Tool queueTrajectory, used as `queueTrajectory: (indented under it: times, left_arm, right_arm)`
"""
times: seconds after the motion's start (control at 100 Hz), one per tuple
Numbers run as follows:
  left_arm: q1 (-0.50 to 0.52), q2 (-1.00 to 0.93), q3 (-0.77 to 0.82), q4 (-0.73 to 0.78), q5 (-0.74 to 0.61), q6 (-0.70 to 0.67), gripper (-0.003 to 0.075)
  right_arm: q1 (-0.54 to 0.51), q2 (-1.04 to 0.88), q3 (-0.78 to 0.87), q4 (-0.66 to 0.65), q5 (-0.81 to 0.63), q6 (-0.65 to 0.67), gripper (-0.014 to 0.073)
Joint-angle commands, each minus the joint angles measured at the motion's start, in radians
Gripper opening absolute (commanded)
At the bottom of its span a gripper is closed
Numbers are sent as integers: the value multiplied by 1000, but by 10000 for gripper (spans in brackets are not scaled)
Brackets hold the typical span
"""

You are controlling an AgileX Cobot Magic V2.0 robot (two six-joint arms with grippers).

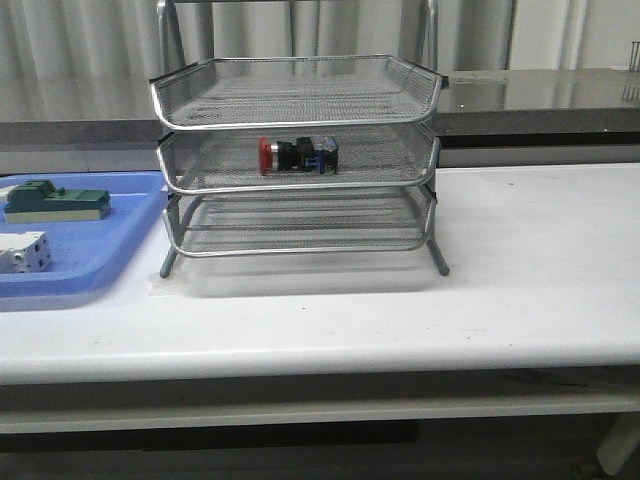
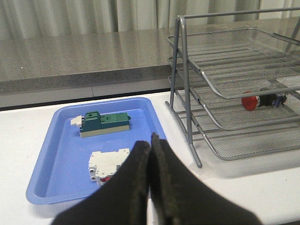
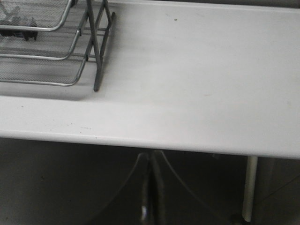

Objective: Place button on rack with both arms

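The button (image 1: 297,155), red cap with black-and-blue body, lies on its side in the middle tier of the silver wire-mesh rack (image 1: 300,100). It also shows in the left wrist view (image 2: 262,100) inside the rack (image 2: 225,70). In the right wrist view only its dark end (image 3: 18,24) shows in the rack (image 3: 56,56). Neither arm shows in the front view. My left gripper (image 2: 151,143) is shut and empty, above the blue tray's near edge. My right gripper (image 3: 151,157) is shut and empty, above and in front of the table's front edge.
A flat blue tray (image 1: 110,250) sits left of the rack and holds a green block (image 1: 55,200) and a white block (image 1: 22,252). They also show in the left wrist view: tray (image 2: 56,154), green block (image 2: 104,123), white block (image 2: 107,164). A table leg (image 3: 250,187) stands at the right.
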Motion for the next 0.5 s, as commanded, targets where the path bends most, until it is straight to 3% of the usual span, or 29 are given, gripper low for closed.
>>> queueTrajectory:
  times: [0.0, 0.16, 0.4, 0.49]
  left_arm:
    - [3, 7, -26, -13, -78, -9, -20]
    - [3, 7, -26, -13, -78, -9, -20]
    - [3, 7, -26, -13, -78, -9, -20]
    - [3, 7, -26, -13, -78, -9, -20]
  right_arm:
    - [-42, -29, 19, -29, -124, -6, -69]
    - [-174, -134, 122, 54, -231, -41, -69]
    - [-338, -305, 308, 335, -458, -372, -69]
    - [-393, -357, 387, 409, -534, -421, -69]
